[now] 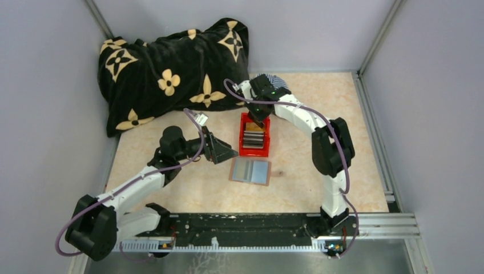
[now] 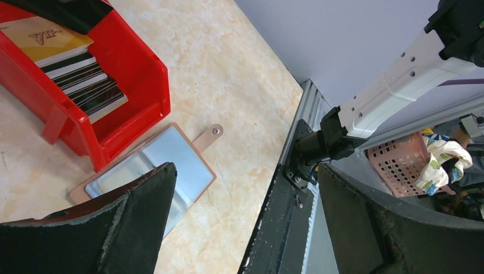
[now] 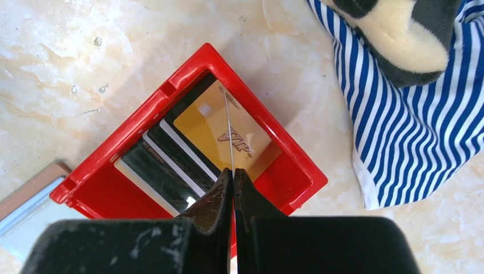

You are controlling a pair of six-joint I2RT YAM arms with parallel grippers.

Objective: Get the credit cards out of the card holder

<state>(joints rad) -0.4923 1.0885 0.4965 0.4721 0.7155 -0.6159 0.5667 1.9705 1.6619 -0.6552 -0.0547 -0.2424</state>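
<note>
The card holder (image 1: 250, 170) lies open and flat on the table, its grey-blue pocket panels (image 2: 171, 151) facing up and a corner showing in the right wrist view (image 3: 23, 200). Several credit cards (image 1: 255, 137) lie stacked in the red bin (image 1: 242, 149), an orange-tan one (image 3: 228, 128) at the far end and dark ones (image 2: 85, 80) nearer. My right gripper (image 3: 234, 171) hangs over the bin's far end (image 1: 258, 117), shut on a thin credit card seen edge-on (image 3: 228, 123). My left gripper (image 1: 221, 150) stands open at the holder's left edge, nothing between its fingers (image 2: 245, 171).
A black blanket with tan flowers (image 1: 171, 68) is heaped at the back left. A blue-striped cloth with a corner of the blanket on it lies just behind the bin. The black base rail (image 1: 240, 225) runs along the near edge. A pink basket (image 2: 399, 160) sits beyond the table.
</note>
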